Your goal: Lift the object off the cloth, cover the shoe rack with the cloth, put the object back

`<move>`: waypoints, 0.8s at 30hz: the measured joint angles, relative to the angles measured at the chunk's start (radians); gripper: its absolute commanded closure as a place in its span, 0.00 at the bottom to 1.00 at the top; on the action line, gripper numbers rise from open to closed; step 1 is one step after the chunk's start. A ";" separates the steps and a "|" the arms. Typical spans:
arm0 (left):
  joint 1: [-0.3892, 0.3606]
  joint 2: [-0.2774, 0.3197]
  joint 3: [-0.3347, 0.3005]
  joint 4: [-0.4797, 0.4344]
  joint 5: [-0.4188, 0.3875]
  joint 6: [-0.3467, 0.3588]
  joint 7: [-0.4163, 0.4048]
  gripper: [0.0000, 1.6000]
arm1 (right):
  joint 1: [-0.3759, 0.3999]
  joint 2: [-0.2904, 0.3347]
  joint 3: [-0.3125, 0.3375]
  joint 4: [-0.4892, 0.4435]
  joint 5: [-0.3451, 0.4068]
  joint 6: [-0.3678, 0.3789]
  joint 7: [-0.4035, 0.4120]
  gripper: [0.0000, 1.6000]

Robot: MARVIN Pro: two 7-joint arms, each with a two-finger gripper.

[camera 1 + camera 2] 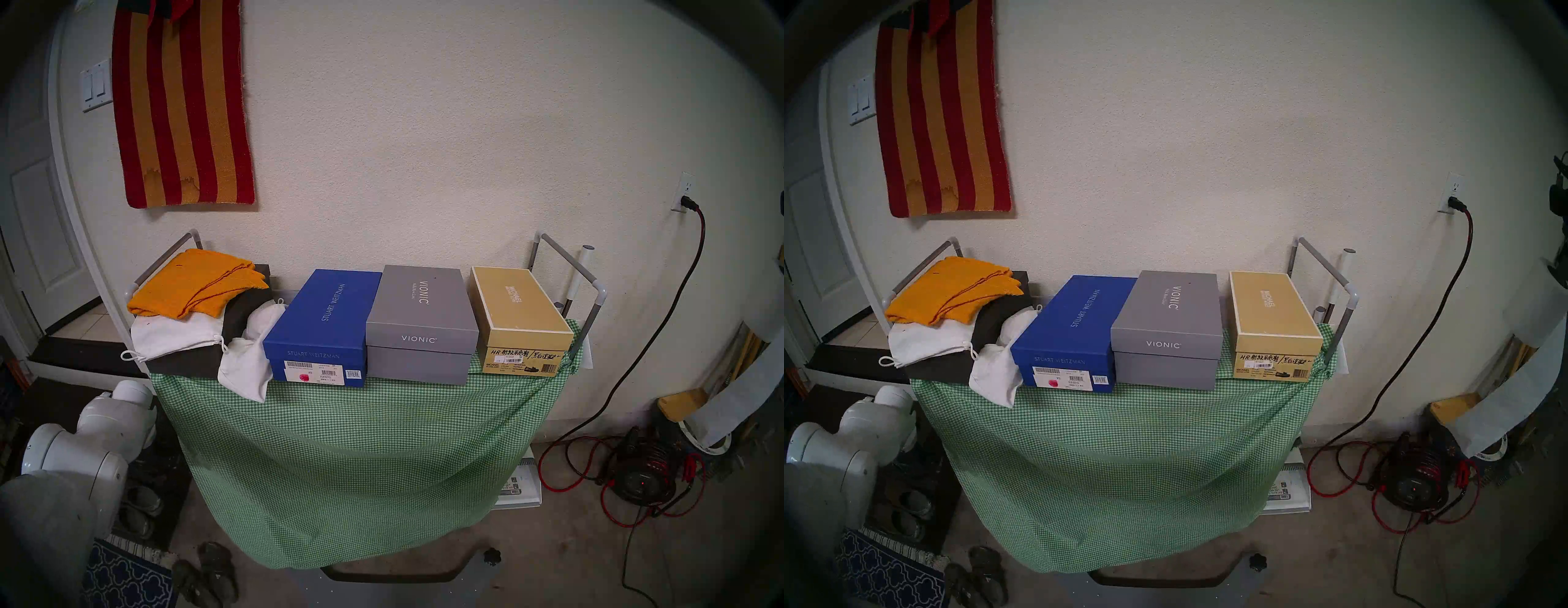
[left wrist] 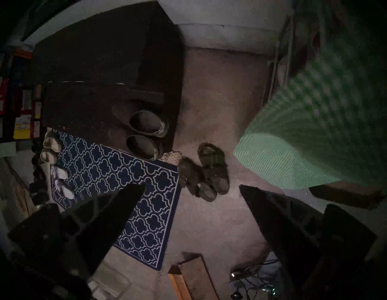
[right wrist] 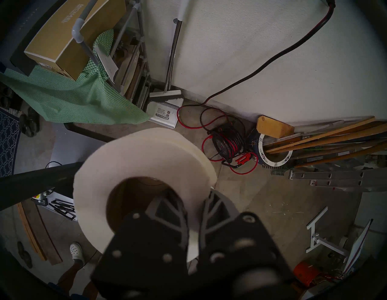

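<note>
The green-and-white checked cloth [image 1: 339,458] [image 1: 1106,458] hangs down the front of the shoe rack [image 1: 568,271] [image 1: 1323,265], its top edge pinned under the boxes. The right wrist view shows my right gripper [image 3: 189,199] shut on the wall of the white paper roll [image 3: 129,159], one finger inside the brown core, held in the air right of the rack [image 3: 78,31] and the cloth [image 3: 69,100]. My left gripper [image 2: 191,188] is open and empty, low beside the cloth's left edge [image 2: 303,125]. The head views show the left arm [image 1: 97,433] and, at the right edge, part of the paper roll.
Blue [image 1: 326,322], grey [image 1: 420,322] and tan [image 1: 517,318] shoeboxes, an orange cloth [image 1: 199,284] and white bags [image 1: 250,361] sit on the rack. Sandals [image 2: 205,173] and a blue mat [image 2: 117,184] lie left; a red cord reel [image 1: 645,471] and a dustpan [image 3: 165,111] right.
</note>
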 measured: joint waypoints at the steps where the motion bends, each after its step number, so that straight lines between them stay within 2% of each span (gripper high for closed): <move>1: -0.010 0.007 -0.011 0.000 -0.006 -0.004 0.004 0.00 | 0.000 0.000 0.000 0.000 0.000 0.000 0.000 1.00; 13: -0.108 0.096 -0.128 0.010 -0.064 -0.077 0.094 0.00 | -0.002 -0.001 -0.001 0.000 0.000 -0.002 0.004 1.00; 18: -0.147 0.134 -0.186 0.004 -0.093 -0.138 0.156 0.00 | -0.003 -0.001 -0.001 0.001 0.000 -0.003 0.006 1.00; 22: -0.150 0.137 -0.193 0.003 -0.096 -0.146 0.164 0.00 | -0.003 -0.001 -0.001 0.001 0.000 -0.003 0.006 1.00; 23: -0.192 0.164 -0.244 -0.015 -0.128 -0.212 0.224 0.00 | -0.004 -0.002 -0.002 0.001 0.000 -0.004 0.006 1.00; 24: -0.192 0.164 -0.244 -0.015 -0.128 -0.212 0.224 0.00 | -0.004 -0.002 -0.002 0.001 0.000 -0.004 0.006 1.00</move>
